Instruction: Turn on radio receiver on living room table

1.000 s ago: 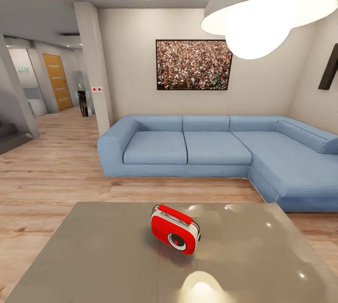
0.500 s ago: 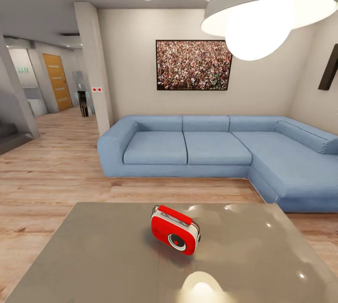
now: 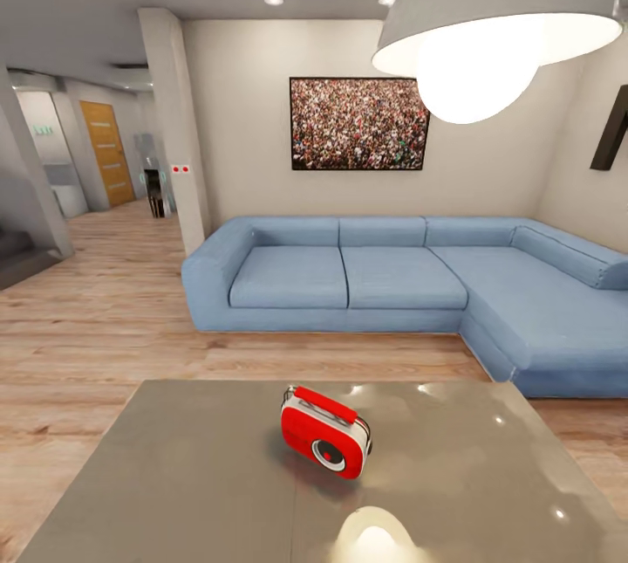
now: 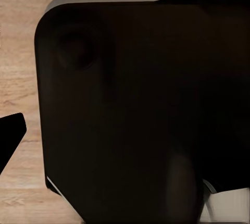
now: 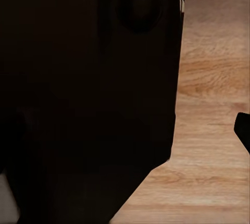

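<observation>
The red radio receiver [image 3: 324, 432] stands on the glossy grey-brown table [image 3: 174, 476] in the head view, near the middle of its far half, with its round dark dial facing me and its wire handle on top. Nothing touches it. In the left wrist view a single black fingertip [image 4: 10, 135] pokes in at the edge, beside a large dark robot part [image 4: 140, 104] over wood floor. The right wrist view has one black fingertip [image 5: 244, 130] at its edge, next to another dark robot part [image 5: 78, 78]. Neither view reveals how the jaws stand.
Behind the table a blue L-shaped sofa [image 3: 349, 275] runs along the wall and down the right side. A crowd-photo picture [image 3: 359, 124] hangs above it. A big pendant lamp [image 3: 497, 13] hangs at the upper right. A pillar [image 3: 174, 127] and hallway door [image 3: 106, 151] lie left.
The whole head view has shifted down a little, so the camera has moved slightly. The radio stays in the same spot on the table.
</observation>
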Controlling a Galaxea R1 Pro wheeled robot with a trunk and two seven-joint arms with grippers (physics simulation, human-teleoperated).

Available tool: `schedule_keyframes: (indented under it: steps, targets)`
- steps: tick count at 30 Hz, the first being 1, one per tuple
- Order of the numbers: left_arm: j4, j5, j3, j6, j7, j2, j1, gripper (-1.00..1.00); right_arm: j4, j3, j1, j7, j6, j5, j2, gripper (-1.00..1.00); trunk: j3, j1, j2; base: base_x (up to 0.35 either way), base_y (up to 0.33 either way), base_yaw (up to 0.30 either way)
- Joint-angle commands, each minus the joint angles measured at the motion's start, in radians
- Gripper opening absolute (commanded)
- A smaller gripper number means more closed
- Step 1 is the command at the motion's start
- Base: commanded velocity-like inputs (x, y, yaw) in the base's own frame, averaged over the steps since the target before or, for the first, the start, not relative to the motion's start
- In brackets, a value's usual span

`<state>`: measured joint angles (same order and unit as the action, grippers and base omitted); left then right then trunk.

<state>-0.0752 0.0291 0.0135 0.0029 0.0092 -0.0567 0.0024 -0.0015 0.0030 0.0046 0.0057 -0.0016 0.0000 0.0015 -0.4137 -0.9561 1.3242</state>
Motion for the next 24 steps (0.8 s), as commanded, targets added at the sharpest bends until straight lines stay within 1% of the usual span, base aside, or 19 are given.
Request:
schedule_keyframes:
  steps: [1,12,24]
  targets:
    - [0.000,0.000,0.000,0.000,0.000,0.000,0.000,1.00,0.000,0.000,0.000,0.000,0.000,0.000,0.000,1.00,0.003,0.004,-0.007,0.000,0.000,0.000]
    - [0.000,0.001,-0.001,0.000,0.000,0.000,0.000,1.00,0.000,0.001,0.000,0.000,-0.002,0.000,-0.001,1.00,0.037,0.046,-0.084,0.000,0.000,0.000]
    - [0.000,0.000,-0.001,-0.001,0.000,0.002,0.000,1.00,0.000,0.002,0.000,0.003,-0.010,0.000,-0.002,1.00,0.056,0.092,-0.168,0.000,0.000,0.000]
